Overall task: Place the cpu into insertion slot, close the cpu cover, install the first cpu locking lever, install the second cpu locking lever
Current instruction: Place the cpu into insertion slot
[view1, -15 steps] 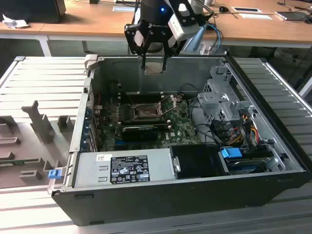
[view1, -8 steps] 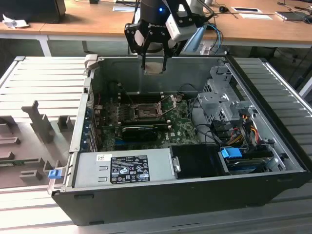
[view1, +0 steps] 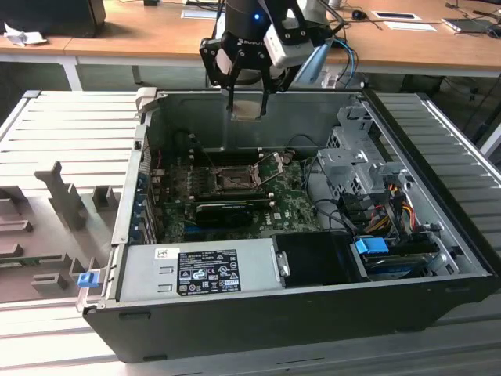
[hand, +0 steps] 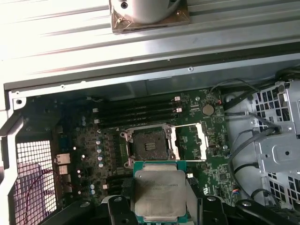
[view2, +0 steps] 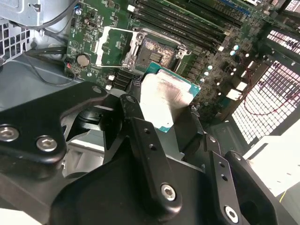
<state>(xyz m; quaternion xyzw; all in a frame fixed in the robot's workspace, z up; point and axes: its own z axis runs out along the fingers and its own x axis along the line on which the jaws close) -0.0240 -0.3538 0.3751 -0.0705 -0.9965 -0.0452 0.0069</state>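
Hand (view1: 247,110) tight around cpu (hand: 159,192), above insertion slot (hand: 149,144)

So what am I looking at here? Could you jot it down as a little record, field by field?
setting: open computer case, circuit board inside
gripper: above the case, shut on the cpu
cpu: held in the air between the fingers, not yet in the slot
slot: empty, uncovered
cover: swung open, lying beside the slot
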